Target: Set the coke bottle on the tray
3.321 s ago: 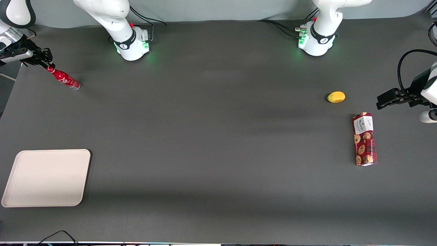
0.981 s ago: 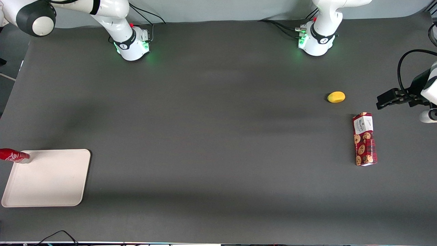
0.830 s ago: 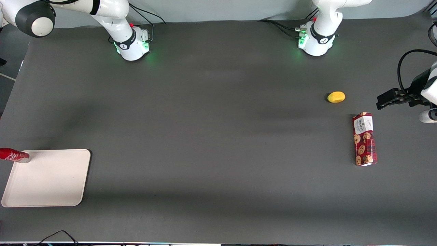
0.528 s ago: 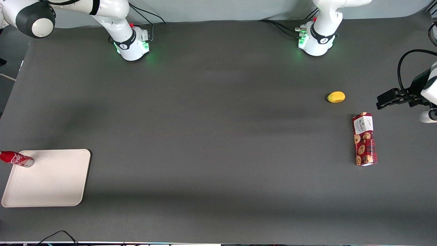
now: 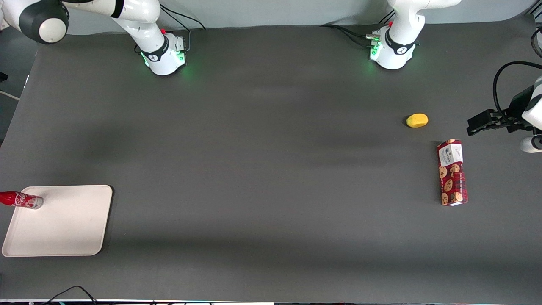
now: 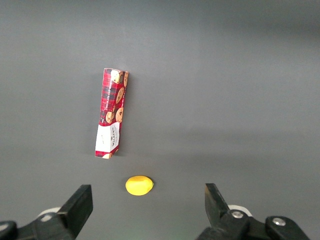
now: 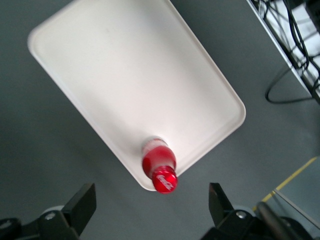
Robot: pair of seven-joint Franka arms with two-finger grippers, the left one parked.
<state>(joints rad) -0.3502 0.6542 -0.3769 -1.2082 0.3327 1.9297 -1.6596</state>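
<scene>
The coke bottle (image 5: 21, 199) (image 7: 159, 167) is standing upright on the tray (image 5: 63, 224) (image 7: 135, 75), its silvery base resting just inside the rim at the tray's 10 o'clock corner as the front view shows it, which is the corner farther from the front camera and toward the working arm's end of the table (image 5: 271, 169). The red cap is pointing up at the wrist camera. The end effector (image 7: 150, 200) is hovering directly above the bottle, out of the front view's frame; its fingers (image 7: 82, 205) are standing spread wide, holding nothing, and are not touching the bottle. The tray is lying flat on the table, carrying only the bottle. Well apart, toward the parked arm's end of the table, a red cookie box (image 5: 452, 173) (image 6: 111, 120) is lying flat, and a small yellow fruit (image 5: 417, 120) (image 6: 139, 185) is sitting near it at roughly 11 o'clock from the box in the front view, apart from it.
</scene>
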